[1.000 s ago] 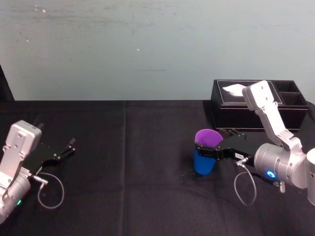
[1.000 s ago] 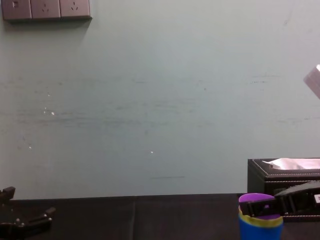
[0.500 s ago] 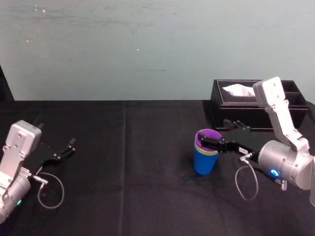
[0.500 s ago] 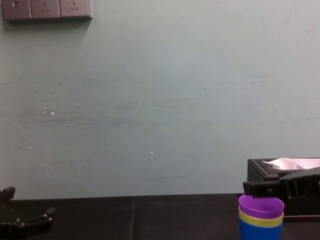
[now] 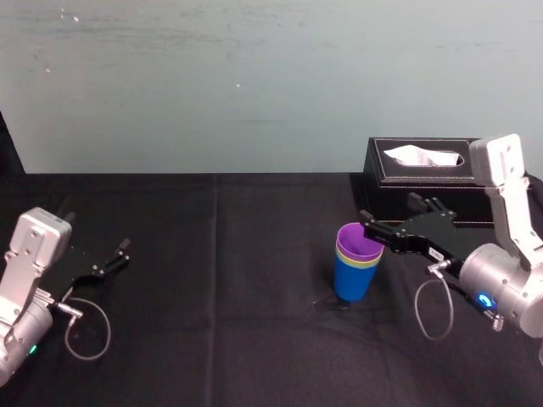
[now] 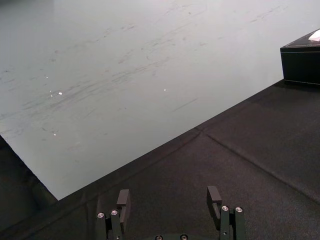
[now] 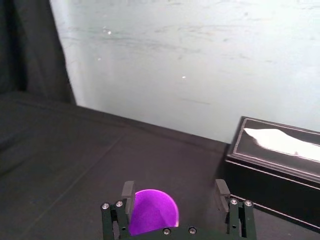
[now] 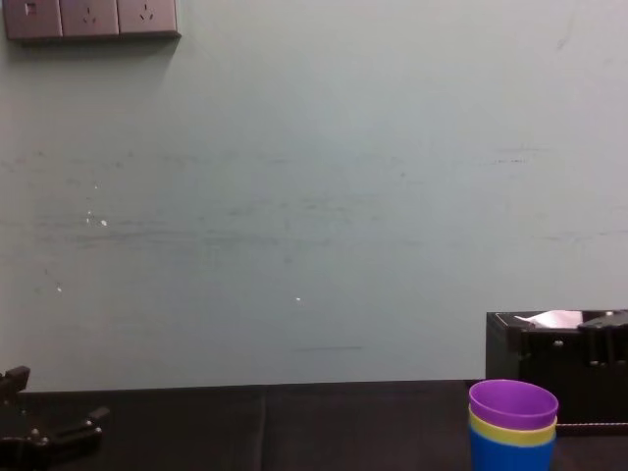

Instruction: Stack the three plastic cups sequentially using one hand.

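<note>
- Two grippers sit nearest you. Your left gripper (image 6: 169, 194) rests by the left edge of the worktop (image 5: 221, 339), fingers spread wide with nothing between them, well apart from the cups.
- Your right gripper (image 5: 371, 227) is toward the right edge, fingers wide apart and holding nothing. It hangs above and just right of the top cup's rim, and the chest view shows it clear of the stack.
- Next, the three cups stand upright as one nested stack, right of the worktop's middle. The blue cup (image 5: 350, 284) stands on the worktop, the yellow-green cup (image 8: 510, 429) sits inside it, and the purple cup (image 5: 360, 239) is on top.
- Farthest from you, a black tissue box (image 5: 399, 191) sits at the far right edge, behind the stack and apart from it. A white tissue (image 5: 422, 156) shows in its slot.
</note>
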